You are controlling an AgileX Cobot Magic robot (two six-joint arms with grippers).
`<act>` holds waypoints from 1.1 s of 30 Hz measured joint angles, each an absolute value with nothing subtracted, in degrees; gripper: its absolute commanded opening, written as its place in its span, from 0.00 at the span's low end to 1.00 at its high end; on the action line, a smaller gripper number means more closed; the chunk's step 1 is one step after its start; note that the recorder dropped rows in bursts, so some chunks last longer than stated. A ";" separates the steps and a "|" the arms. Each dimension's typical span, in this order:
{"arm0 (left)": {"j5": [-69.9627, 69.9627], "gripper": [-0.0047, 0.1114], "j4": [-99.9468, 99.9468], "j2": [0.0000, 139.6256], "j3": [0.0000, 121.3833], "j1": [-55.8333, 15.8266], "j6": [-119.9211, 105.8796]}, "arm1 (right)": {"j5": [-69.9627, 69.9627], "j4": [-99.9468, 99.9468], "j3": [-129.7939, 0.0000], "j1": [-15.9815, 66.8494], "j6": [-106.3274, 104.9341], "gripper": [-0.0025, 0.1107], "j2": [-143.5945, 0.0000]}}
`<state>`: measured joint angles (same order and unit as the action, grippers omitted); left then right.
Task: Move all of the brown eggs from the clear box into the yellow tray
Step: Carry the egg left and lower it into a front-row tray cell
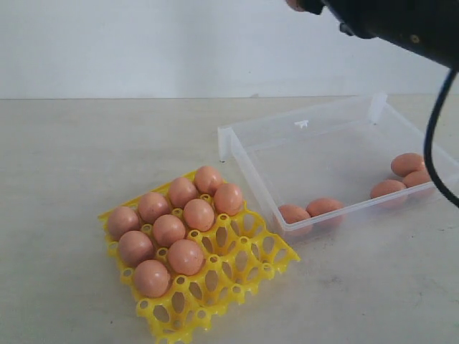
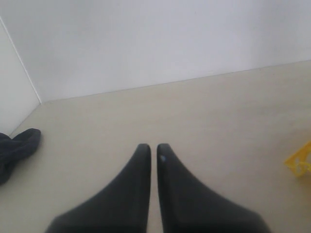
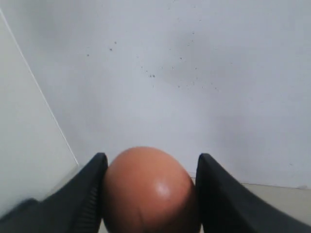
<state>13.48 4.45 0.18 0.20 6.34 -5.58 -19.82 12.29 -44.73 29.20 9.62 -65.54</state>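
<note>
A pale beige table [image 1: 64,158] meets a white wall [image 1: 143,43]. Your right gripper [image 3: 151,158] is clamped on one brown egg [image 3: 148,194]; its arm [image 1: 401,25] is cut off at the exterior view's top edge. Your left gripper [image 2: 150,145] has its jaws together, empty. Ten brown eggs [image 1: 168,230] sit in the yellow tray [image 1: 244,265]; others lie in the clear box [image 1: 308,154], one partly behind a black cable [image 1: 429,143]. A dark shape [image 2: 17,145] is hard to make out.

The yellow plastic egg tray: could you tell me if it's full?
Partly full: the yellow tray holds smooth brown eggs in some cups; others stand empty.
</note>
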 measured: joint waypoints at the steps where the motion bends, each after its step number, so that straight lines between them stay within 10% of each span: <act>1: 13.48 0.08 4.45 0.18 0.20 6.34 -5.58 | -22.18 14.09 -43.38 29.20 10.80 0.02 -64.62; 10: 13.48 0.08 4.45 0.18 0.20 6.34 -5.58 | -37.53 21.15 -34.70 29.20 26.68 0.02 -65.24; 20: 13.48 0.08 4.45 0.18 0.20 6.34 -5.58 | -64.93 -20.48 -34.70 29.20 66.76 0.02 -85.53; 33: 13.48 0.08 4.45 0.18 0.20 6.34 -5.58 | -44.98 -37.96 -37.08 29.20 60.19 0.02 -97.65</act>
<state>13.48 4.45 0.18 0.20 6.34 -5.58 -44.98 -37.96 -37.08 29.20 60.19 -97.65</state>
